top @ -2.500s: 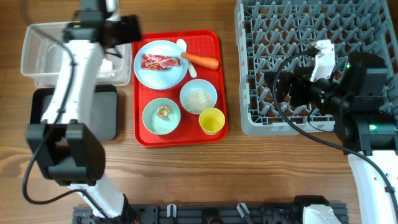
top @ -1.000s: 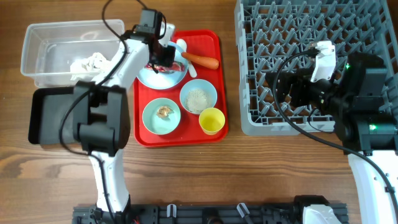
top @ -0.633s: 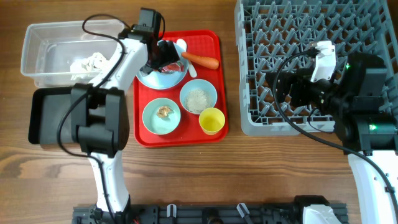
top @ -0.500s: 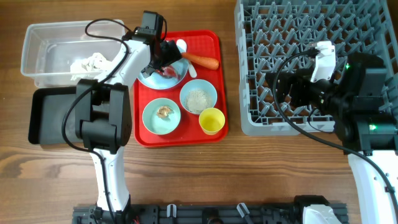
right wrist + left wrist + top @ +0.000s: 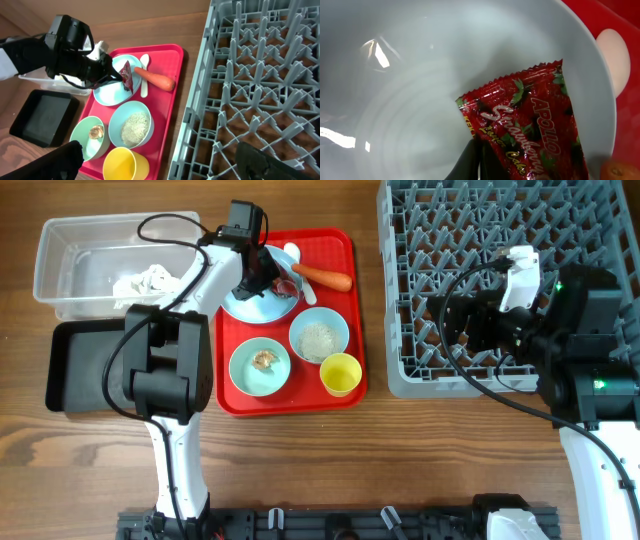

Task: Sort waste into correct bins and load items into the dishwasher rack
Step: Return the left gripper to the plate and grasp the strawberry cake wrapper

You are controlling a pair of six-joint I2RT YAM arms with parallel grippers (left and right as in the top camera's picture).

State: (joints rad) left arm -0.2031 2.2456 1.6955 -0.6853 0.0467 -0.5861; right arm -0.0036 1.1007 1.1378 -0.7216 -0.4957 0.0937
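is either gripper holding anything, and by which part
The left gripper pinches the red wrapper by its edge, over the plate. The right gripper holds nothing.

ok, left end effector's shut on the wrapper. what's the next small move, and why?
Probably open and grip again. The left end effector pinches an edge of the wrapper down at the plate, with the carrot close by. Re-gripping first should give a better hold before heading to a bin.

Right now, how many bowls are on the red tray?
2. The pale blue bowl with rice sits mid red tray; the light green bowl with a brown lump is left of it. None seems hidden.
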